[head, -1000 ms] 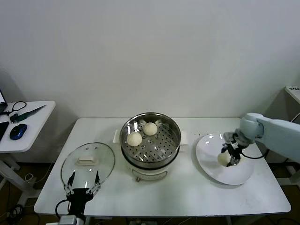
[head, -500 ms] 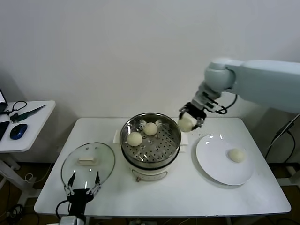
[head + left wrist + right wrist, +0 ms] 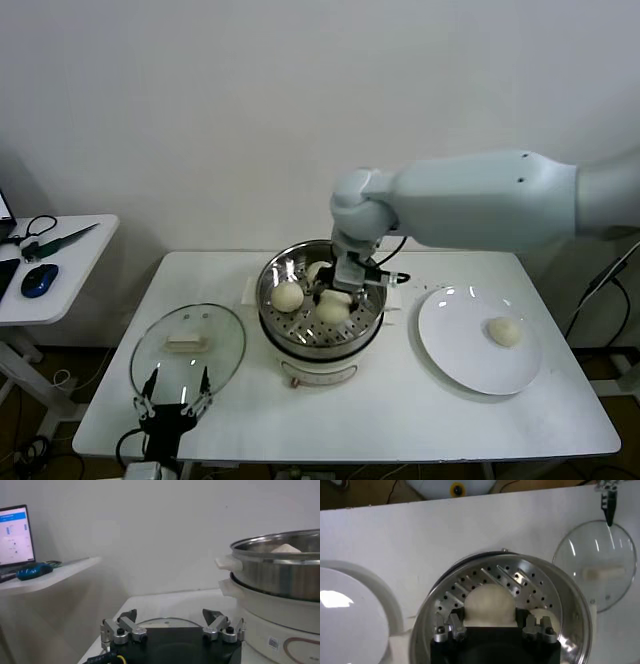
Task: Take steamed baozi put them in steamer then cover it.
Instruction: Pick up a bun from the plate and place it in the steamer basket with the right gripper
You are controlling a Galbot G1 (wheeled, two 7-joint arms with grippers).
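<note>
The steamer [image 3: 296, 364] stands mid-table with its perforated tray showing. My right gripper [image 3: 336, 296] reaches down into it and is shut on a steamed baozi [image 3: 333, 309] that sits low over the tray; the right wrist view shows this bun [image 3: 489, 602] between the fingers [image 3: 451, 626]. Two more baozi lie in the steamer, one at the left [image 3: 287, 295] and one at the back [image 3: 319, 269], partly hidden. One baozi [image 3: 503, 331] lies on the white plate [image 3: 450, 345]. My left gripper [image 3: 176, 394] is open and parked near the table's front left.
The glass lid [image 3: 188, 345] with a white handle lies flat left of the steamer, just beyond my left gripper; it also shows in the right wrist view [image 3: 595, 565]. A side table [image 3: 50, 270] with a mouse stands far left.
My right gripper lifted a baozi off the plate, carried it left over the steamer rim, and now holds it down in the steamer. The left arm has not moved.
</note>
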